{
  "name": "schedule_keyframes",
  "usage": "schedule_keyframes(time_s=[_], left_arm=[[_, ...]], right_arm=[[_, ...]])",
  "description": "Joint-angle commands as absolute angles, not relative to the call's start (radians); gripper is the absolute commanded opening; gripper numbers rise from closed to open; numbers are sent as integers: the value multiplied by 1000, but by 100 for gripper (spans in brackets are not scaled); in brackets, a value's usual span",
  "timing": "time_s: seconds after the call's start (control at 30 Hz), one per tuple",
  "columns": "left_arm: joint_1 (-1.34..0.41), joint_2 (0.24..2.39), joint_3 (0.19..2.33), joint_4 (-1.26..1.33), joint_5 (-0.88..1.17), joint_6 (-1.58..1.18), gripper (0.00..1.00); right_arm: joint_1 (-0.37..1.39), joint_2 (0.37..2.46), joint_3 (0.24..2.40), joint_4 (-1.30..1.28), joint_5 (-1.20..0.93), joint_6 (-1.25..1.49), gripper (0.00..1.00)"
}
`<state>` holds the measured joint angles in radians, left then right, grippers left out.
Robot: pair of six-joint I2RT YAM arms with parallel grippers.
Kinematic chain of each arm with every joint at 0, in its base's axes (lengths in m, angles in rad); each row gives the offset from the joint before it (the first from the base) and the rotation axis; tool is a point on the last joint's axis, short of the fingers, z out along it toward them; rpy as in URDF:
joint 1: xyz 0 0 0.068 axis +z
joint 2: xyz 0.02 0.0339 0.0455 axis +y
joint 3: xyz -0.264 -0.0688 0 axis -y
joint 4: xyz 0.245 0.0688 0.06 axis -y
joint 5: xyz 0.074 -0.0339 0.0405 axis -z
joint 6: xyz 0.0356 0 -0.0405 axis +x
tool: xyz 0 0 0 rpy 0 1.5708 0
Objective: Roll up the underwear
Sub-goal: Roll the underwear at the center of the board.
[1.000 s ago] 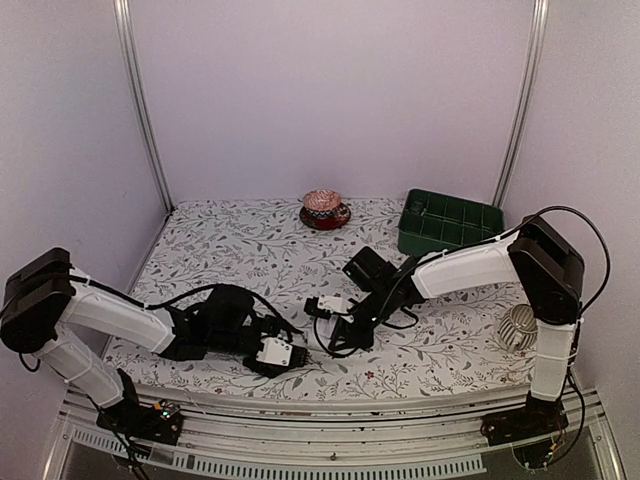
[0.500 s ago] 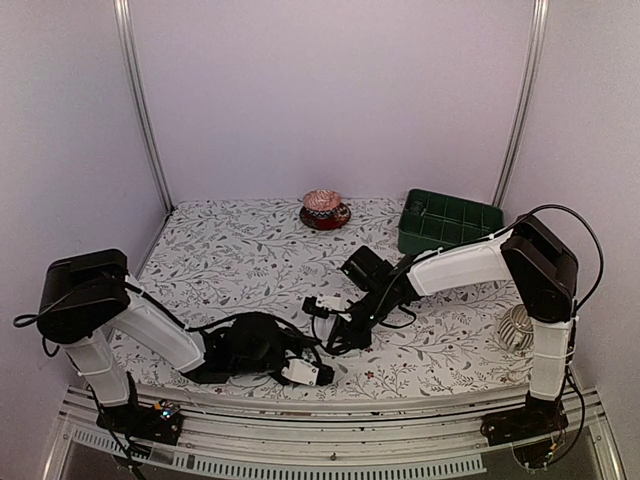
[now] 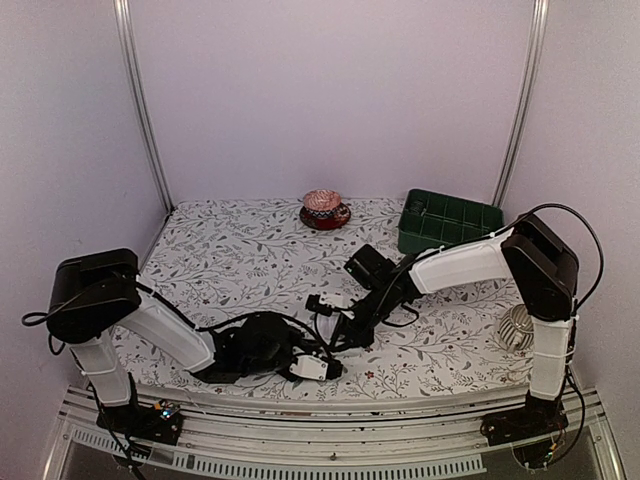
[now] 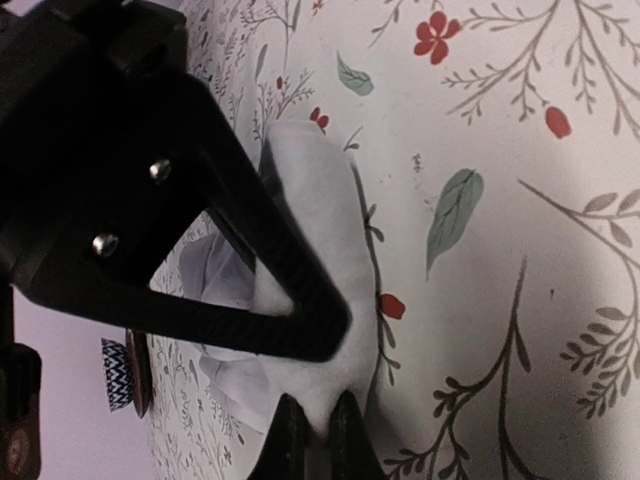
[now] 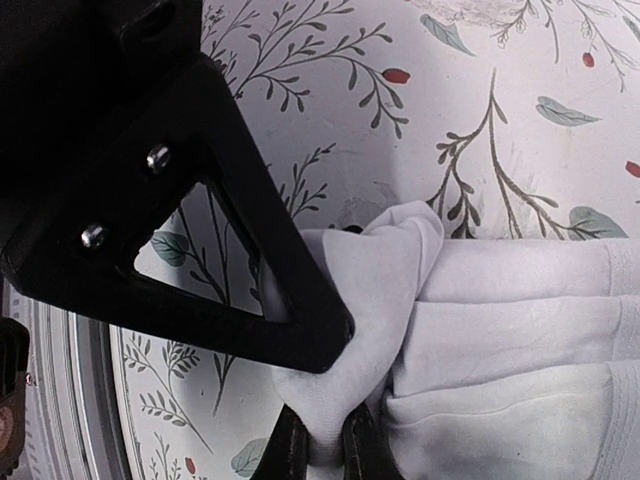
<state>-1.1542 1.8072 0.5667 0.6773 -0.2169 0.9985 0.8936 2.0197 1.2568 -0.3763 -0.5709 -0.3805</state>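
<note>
The white underwear (image 5: 500,330) lies folded in soft layers on the flowered table near its front middle. My right gripper (image 5: 327,445) is shut on a bunched corner of it, the cloth squeezed between both fingertips. In the left wrist view another flap of the white underwear (image 4: 310,200) lies flat, and my left gripper (image 4: 318,440) is shut on its edge. From above, the left gripper (image 3: 322,362) and the right gripper (image 3: 335,338) sit close together, low on the table. They hide nearly all of the cloth there.
A red saucer with a patterned cup (image 3: 324,210) stands at the back middle. A green compartment tray (image 3: 448,222) sits at the back right. A white ribbed object (image 3: 518,328) lies by the right arm's base. The left arm stretches low along the front edge.
My left arm has swung right along the front edge to the right gripper, and its jaws have gone from open to shut on the white cloth. The right arm has barely moved.
</note>
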Motion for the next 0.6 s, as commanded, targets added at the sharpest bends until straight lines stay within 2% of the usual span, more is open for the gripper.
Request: schedule_keyframes(time_s=[0.0, 0.1, 0.27, 0.43, 0.57], left_arm=[[-1159, 1832, 624, 544, -171, 919, 0], [-1148, 1824, 670, 426, -104, 864, 0], [-1118, 1832, 745, 244, 1, 792, 0], [-1057, 1844, 844, 60, 157, 715, 0], [-1007, 1870, 917, -62, 251, 681, 0]], right_arm=[[889, 2053, 1218, -469, -529, -374, 3], [882, 2015, 1186, -459, -508, -363, 6], [874, 1902, 1129, -397, -429, -335, 42], [875, 1729, 1033, -286, -257, -312, 62], [875, 1561, 937, -153, -49, -283, 73]])
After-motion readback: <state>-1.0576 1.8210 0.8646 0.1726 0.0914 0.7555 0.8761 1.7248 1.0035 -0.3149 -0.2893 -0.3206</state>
